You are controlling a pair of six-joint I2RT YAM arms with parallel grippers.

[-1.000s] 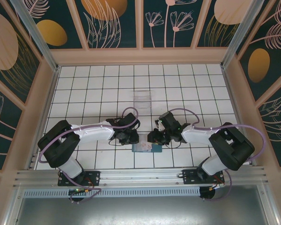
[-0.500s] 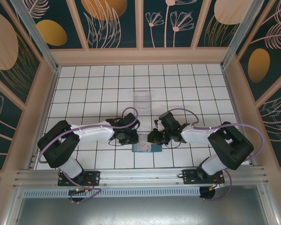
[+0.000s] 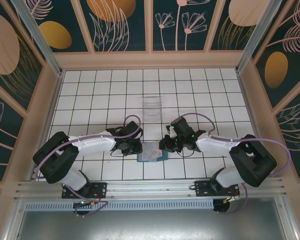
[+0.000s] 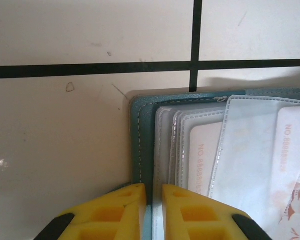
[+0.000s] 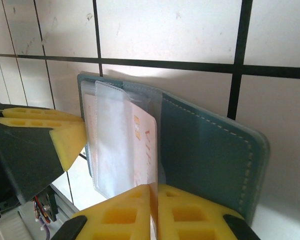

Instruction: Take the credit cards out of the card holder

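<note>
The step in hand is the first extraction: the slate-blue card holder (image 5: 205, 150) lies open on the white tiled tabletop (image 3: 190, 95) between the two arms, at their fingertips, its clear sleeves (image 4: 245, 145) fanned out with cards inside. The left end effector (image 4: 154, 196) has its yellow fingers nearly together, clamped on the stitched blue edge of the card holder, apparently to pin it down. The right end effector (image 5: 154, 200) is closed to a sliver, and the thin edge of a whitish credit card (image 5: 145, 145) with orange print runs between its fingers, so it seems to grip that card, though a sleeve edge may be caught too. The next move likely calls for a straight pull along the sleeve's opening while the left side anchors the card holder, without dragging it along.
</note>
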